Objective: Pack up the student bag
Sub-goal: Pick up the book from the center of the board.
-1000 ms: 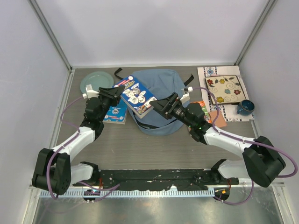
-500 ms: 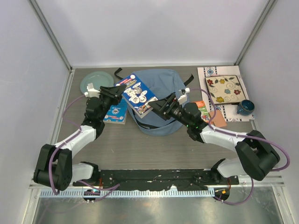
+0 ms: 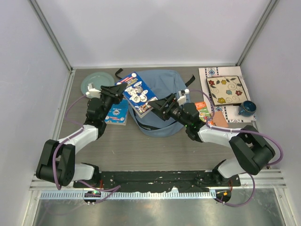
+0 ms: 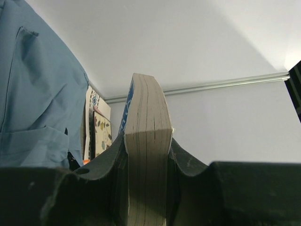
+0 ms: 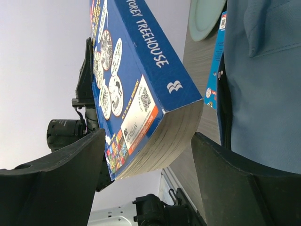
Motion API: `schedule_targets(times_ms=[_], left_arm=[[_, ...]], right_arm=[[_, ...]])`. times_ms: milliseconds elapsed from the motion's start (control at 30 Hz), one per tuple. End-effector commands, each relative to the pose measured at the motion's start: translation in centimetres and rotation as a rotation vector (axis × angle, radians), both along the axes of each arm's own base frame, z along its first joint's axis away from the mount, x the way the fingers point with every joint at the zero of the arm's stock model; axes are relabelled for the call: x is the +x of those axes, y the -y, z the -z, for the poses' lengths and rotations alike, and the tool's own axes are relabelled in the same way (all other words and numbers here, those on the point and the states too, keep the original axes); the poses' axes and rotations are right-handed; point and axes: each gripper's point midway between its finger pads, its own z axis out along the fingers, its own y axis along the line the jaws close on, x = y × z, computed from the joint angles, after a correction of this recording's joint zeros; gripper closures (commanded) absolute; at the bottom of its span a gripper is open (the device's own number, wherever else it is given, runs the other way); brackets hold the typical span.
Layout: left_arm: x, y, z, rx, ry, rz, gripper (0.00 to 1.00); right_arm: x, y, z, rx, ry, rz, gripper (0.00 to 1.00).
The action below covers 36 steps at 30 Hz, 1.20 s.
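Note:
The student bag (image 3: 162, 89), a light-blue fabric backpack, lies at the table's middle back. My left gripper (image 3: 120, 91) is shut on the left end of a thick blue paperback book (image 3: 139, 93) and holds it tilted above the bag's left part. In the left wrist view the book's page edge (image 4: 146, 136) is clamped between the fingers, with the bag (image 4: 33, 94) at left. My right gripper (image 3: 160, 107) is open at the book's right end. In the right wrist view the book's corner (image 5: 141, 94) sits between the wide-apart fingers (image 5: 66, 174), and the bag (image 5: 263, 84) is at right.
A pale green plate (image 3: 95, 84) lies at the back left. A small blue booklet (image 3: 116, 115) lies under the left arm. At the right are an orange booklet (image 3: 203, 109), a floral tile (image 3: 226, 89) on a patterned mat, and a blue mug (image 3: 246, 108).
The right gripper has lowered slightly, still open at the book's right end. The left gripper has shifted the book slightly farther back.

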Motion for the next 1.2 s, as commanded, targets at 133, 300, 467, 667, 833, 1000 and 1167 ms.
schedule_targets(times_ms=[133, 300, 467, 667, 833, 1000, 1167], left_arm=[[-1.2, 0.6, -5.6, -0.063, 0.148, 0.038, 1.0], [-1.0, 0.7, -5.9, -0.074, 0.15, 0.047, 1.0], [-1.1, 0.9, -6.0, -0.096, 0.15, 0.057, 1.0], [-1.2, 0.8, -6.2, -0.127, 0.154, 0.062, 1.0], [-1.3, 0.6, -6.2, -0.147, 0.155, 0.053, 1.0], [-1.2, 0.7, -5.7, -0.118, 0.15, 0.053, 1.0], [-1.1, 0.8, -5.0, -0.079, 0.143, 0.045, 1.0]], right_arm=[[-0.2, 1.8, -1.5, -0.072, 0.027, 0.091, 0.2], [-0.1, 1.0, -3.0, -0.035, 0.083, 0.058, 0.19], [-0.2, -0.7, -4.2, 0.03, 0.102, -0.012, 0.19], [-0.1, -1.3, -4.7, 0.055, 0.129, -0.008, 0.19], [0.1, -1.2, -5.8, 0.082, 0.16, 0.008, 0.26], [-0.6, -1.6, -7.1, 0.127, 0.187, -0.017, 0.41], [-1.0, -2.2, -7.8, 0.153, 0.182, -0.013, 0.36]])
